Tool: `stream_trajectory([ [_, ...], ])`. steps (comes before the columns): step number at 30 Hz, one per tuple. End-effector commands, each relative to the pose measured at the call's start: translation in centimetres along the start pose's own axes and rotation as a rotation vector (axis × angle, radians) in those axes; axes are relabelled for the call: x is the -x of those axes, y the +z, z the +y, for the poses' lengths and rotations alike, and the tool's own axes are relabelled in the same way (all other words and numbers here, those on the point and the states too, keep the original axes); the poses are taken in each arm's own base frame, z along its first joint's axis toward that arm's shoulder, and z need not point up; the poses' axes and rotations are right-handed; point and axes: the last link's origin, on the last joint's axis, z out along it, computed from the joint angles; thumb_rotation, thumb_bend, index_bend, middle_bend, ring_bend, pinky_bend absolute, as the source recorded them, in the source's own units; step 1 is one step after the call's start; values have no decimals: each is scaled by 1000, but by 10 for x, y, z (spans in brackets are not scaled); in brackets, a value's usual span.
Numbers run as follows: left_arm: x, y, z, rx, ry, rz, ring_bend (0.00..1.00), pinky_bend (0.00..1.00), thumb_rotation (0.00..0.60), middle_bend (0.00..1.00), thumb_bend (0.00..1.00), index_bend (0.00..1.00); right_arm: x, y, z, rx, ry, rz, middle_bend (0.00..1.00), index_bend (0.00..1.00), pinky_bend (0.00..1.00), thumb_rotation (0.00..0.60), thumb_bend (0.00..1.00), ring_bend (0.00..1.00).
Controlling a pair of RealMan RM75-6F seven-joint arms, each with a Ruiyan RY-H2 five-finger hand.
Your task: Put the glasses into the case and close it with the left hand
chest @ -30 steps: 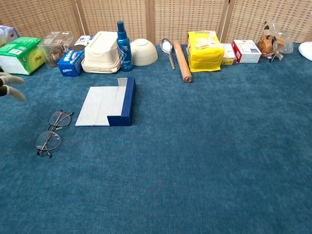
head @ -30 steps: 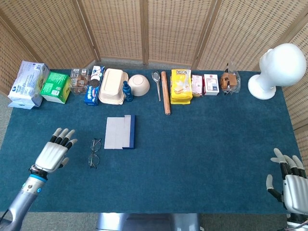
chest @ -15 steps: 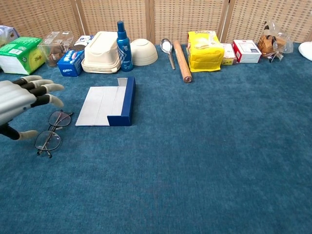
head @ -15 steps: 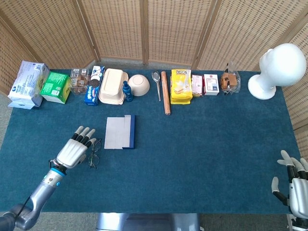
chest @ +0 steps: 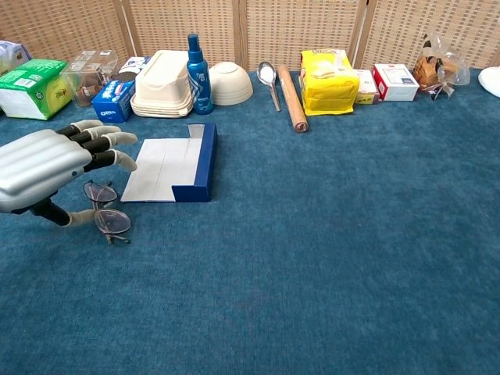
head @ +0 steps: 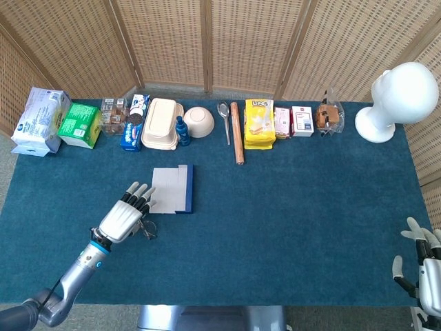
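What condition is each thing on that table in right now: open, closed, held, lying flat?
Glasses: on the cloth, partly under the left hand.
Case: open, lying flat, nothing inside.
Left hand: above the glasses, fingers spread; holding nothing.
Right hand: at the table's edge, fingers apart, holding nothing.
Bowl: upside down.
Bottle: upright, capped.
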Motion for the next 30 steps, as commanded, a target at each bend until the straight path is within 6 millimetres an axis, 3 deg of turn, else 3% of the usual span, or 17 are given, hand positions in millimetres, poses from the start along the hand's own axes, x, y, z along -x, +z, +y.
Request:
stream_trajectory([
  [1,-3,0,5,2,-64,6,0,0,600,78,242,218,-1,0,0,0,2,6,293,78,95,600,543,155],
  [12,1,-2,-4,-20,-167,-92,0,0,600,84,243,290,1,0,0,6,6,0,293,77,95,600,542,155],
  [23,4,11,-6,-24,-177,-125,0,0,600,93,246,358,2,1,3,28,-2,3,293,78,95,600,543,155],
  [30,9,17,-6,-25,-180,-142,0,0,600,94,299,401,1,-1,7,48,-8,9,293,78,95,600,542,155],
])
